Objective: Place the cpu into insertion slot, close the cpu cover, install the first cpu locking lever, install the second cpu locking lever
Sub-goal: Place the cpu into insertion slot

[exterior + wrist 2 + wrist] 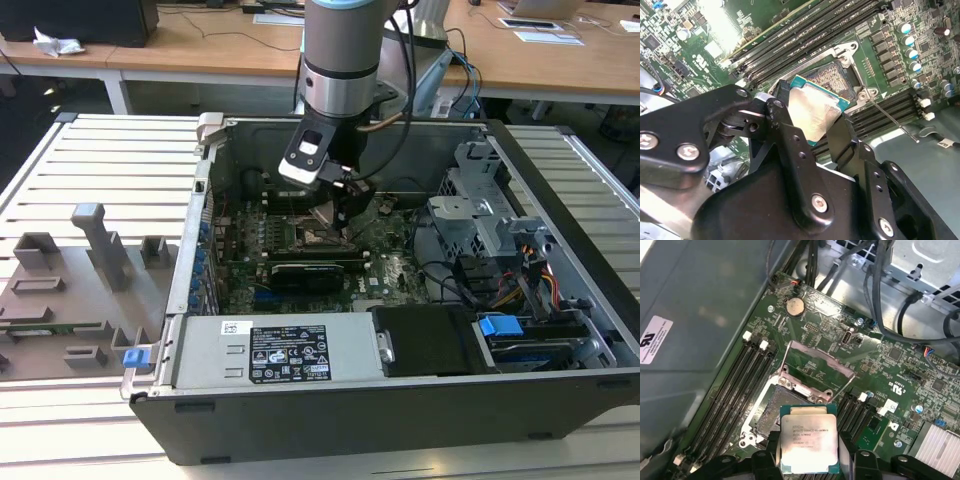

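The gripper had its fingers clamped on the cpu, tilted just above the empty slot. The cover stood open, so no step was finished yet.

Unobstructed insertion slot, open cpu cover

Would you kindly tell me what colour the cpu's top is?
The cpu top is pale silver-grey, green-edged; clearest in the first wrist view.

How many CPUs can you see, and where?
1: the cpu, clamped in the gripper, close above the empty insertion slot. Others may be hidden.
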{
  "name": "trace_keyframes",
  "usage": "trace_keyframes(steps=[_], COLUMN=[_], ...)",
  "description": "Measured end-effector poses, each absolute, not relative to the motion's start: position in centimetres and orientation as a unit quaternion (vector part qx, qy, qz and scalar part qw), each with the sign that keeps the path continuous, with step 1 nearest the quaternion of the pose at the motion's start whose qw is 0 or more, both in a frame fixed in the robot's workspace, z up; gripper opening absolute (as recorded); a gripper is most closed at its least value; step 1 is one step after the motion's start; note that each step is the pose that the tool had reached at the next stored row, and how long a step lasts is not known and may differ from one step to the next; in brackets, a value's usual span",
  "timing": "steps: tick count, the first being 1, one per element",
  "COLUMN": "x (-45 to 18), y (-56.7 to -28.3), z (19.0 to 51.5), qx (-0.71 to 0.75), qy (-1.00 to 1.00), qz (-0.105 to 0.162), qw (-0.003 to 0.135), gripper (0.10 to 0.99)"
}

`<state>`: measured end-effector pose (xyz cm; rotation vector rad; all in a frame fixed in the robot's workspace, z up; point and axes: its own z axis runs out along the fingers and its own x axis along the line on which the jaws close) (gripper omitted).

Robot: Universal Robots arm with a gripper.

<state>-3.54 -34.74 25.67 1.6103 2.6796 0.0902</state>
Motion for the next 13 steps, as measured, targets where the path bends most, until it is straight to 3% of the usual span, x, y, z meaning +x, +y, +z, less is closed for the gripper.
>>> trace_keyframes(steps=[13], x=[-3.54], y=[-34.74], z=[25.66], qx=[0.556], qy=[0.831], qz=[0.028], qw=[0.008], gripper=[0.541])
